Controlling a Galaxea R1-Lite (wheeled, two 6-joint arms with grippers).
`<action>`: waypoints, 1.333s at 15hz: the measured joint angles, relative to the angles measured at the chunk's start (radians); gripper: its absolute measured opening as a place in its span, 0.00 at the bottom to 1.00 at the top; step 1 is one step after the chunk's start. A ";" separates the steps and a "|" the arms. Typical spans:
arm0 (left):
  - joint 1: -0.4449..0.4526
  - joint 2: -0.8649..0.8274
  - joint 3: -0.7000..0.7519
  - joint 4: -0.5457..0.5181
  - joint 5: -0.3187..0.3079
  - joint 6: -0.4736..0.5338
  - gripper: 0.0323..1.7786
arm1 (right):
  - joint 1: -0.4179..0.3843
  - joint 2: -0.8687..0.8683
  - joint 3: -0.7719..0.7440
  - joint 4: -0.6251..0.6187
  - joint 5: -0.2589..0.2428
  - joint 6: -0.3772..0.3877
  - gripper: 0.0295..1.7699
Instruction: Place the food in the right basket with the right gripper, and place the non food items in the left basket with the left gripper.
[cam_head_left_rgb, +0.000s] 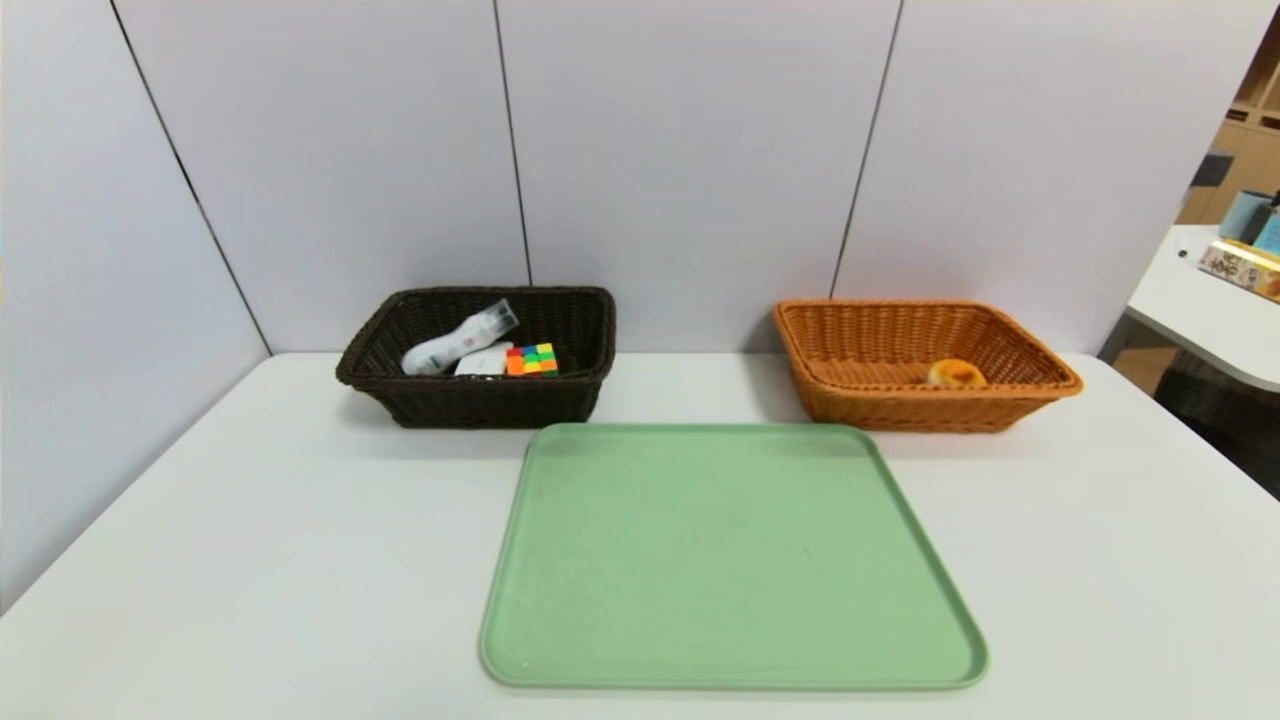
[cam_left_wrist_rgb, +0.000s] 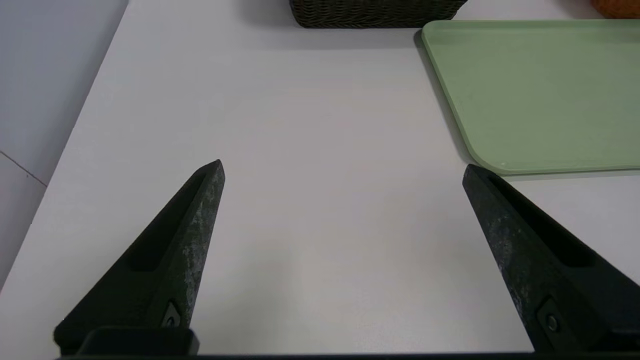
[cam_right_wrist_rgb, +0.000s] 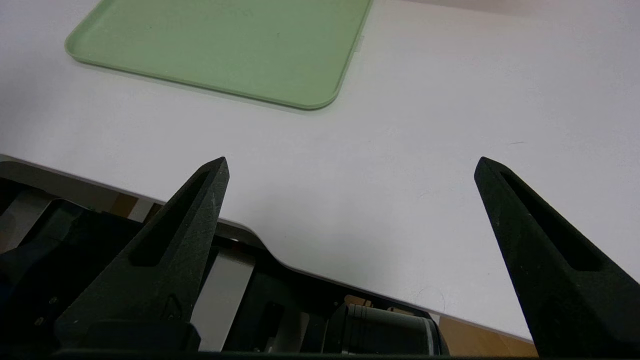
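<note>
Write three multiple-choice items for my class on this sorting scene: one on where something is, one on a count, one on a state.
1. Where is the puzzle cube?
A. on the green tray
B. in the dark brown basket
C. in the orange basket

2. How many things lie in the orange basket?
A. one
B. two
C. three

3. What state is the left tool in?
A. shut on the bottle
B. shut, empty
C. open, empty

Answers:
1 B: the cube sits beside the white bottle inside the dark brown basket.
2 A: only the bun lies there.
3 C: its fingers stand wide apart over the bare table; the green tray holds nothing.
</note>
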 joint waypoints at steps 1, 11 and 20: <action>-0.001 -0.010 0.001 0.001 0.000 0.001 0.95 | -0.020 -0.015 0.004 0.000 0.030 0.000 0.96; -0.007 -0.171 0.154 -0.070 0.011 0.056 0.95 | -0.076 -0.250 0.232 -0.152 0.054 -0.081 0.96; -0.019 -0.322 0.479 -0.398 0.017 0.164 0.95 | -0.077 -0.311 0.661 -0.693 -0.110 -0.084 0.96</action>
